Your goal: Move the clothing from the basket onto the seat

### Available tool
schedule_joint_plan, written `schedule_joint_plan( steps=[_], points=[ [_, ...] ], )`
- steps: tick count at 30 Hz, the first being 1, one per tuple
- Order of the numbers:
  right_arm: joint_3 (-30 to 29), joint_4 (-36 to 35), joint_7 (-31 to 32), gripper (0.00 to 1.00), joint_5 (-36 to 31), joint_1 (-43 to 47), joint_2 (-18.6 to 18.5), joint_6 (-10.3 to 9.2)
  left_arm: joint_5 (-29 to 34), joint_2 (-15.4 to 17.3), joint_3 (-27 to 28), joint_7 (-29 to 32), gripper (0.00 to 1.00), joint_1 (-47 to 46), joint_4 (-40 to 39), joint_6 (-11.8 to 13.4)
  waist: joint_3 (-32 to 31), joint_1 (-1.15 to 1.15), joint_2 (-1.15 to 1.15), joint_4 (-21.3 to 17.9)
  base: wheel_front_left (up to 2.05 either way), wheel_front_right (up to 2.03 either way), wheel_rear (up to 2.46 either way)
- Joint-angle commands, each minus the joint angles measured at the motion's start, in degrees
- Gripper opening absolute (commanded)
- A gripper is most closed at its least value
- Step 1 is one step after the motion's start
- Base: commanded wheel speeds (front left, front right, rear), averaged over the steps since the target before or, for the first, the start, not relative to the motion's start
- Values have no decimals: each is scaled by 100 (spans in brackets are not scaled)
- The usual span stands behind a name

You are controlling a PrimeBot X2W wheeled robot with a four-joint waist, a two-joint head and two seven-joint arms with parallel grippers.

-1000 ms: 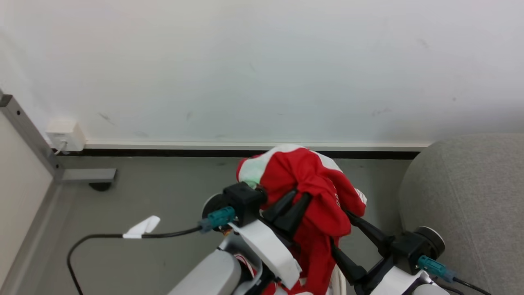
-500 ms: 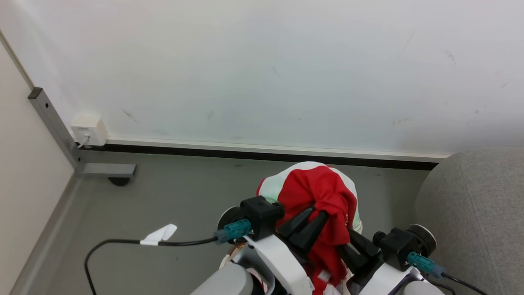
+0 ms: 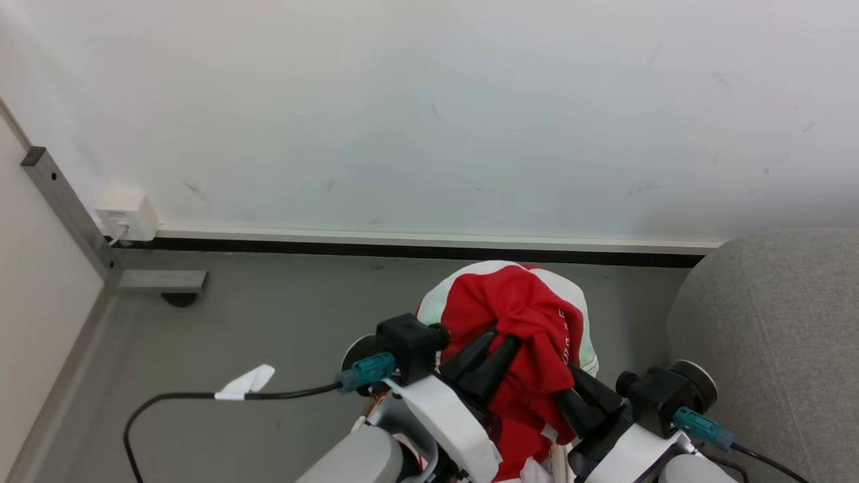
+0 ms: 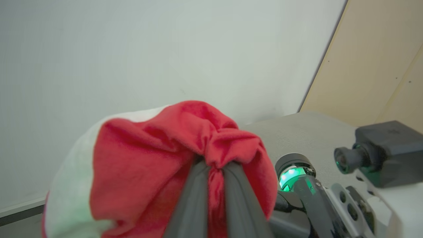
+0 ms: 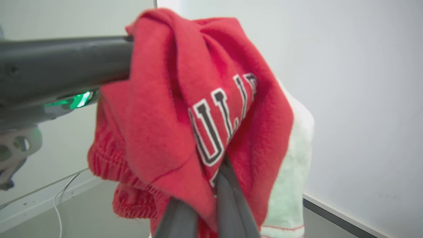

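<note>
Above the grey floor (image 3: 268,315), before a pale wall, my left end effector (image 3: 503,337) and right end effector (image 3: 576,389) are both clenched on one bunched piece of the red clothing (image 3: 523,308), held in the air; the seat (image 3: 772,335) lies off to my right; each pinch takes little cloth, so the loose folds hanging below could slip free or snag if my arms pull apart; what is left in the basket I cannot tell.
</note>
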Motion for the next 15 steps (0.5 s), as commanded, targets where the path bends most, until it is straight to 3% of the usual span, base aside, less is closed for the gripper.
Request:
schedule_joint_plan(
  steps=[1, 8, 9, 10, 11, 15],
  points=[
    [-32, -53, 3, 0, -14, 71, -9, 17, -96, 30, 36, -66, 0, -16, 34, 29, 6, 0, 0, -30, 0, 0, 0],
    [-297, -119, 2, 0, 47, 130, -4, 17, -123, 12, 24, -83, 0, -17, 132, 50, 29, 0, 0, -149, 0, 0, 0],
    [-367, -128, 2, 0, 56, 144, 3, 17, -158, 2, 21, -53, 28, -4, 149, 43, 34, 0, 0, -168, 0, 0, 0],
    [-448, -137, 2, 0, 83, 172, 11, 17, -176, -6, 9, -31, 71, 2, 156, 29, 36, 0, 0, -191, 0, 0, 0],
    [-516, -148, 2, 0, 104, 196, 13, 17, -203, -12, -6, -12, 100, 13, 163, 20, 41, 0, 0, -219, 0, 0, 0],
    [-819, -224, 2, 0, 98, 229, -32, 17, -187, -1, -90, 17, 100, 43, 179, -11, 80, 0, 0, -399, 0, 0, 0]
  ],
)
